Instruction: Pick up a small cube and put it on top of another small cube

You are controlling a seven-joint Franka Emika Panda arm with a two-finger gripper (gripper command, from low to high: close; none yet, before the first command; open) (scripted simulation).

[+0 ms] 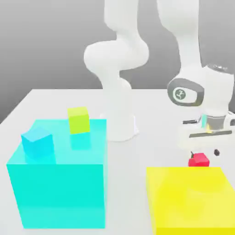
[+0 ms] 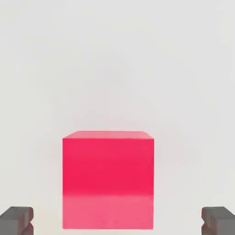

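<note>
**Red cube between open jaws; grip and handling notes**

Exterior view, worked from its left to its right.

- Light-blue cube (image 1: 37, 142): on top of the cyan block (image 1: 59, 195), close to that block's left edge, towards its near left corner. Possible base for the stack.
- Lime-green cube (image 1: 79, 120): same block, near its far edge, a little right of that edge's middle. Also a possible base; the task does not say which.
- Red cube (image 1: 198, 160): beyond the far edge of the yellow block (image 1: 190, 197), right of that edge's middle, its lower part hidden there. Taken to stand on the pale surface (image 1: 126, 183).
- Gripper (image 1: 204, 153): jaws wide open, at the red cube. In the hand view there is a gap on both sides of the cube, slightly uneven. Nothing gripped.

Handling (estimate): plain, flat-faced, crisp-edged block. Probably light and rigid; should not give under a squeeze. Fragility unlikely. Sheen on the faces may mean a smooth skin, so some slip is possible; weight and friction cannot be read by eye.

Where to hold: the two opposite upright faces turned to the jaws, pads flat, at about mid-height. A grip too near the top edge could let it tip; an off-centre closing may nudge or twist it first. Firm, moderate pressure should do. Keep the underside free for setting down.
</note>
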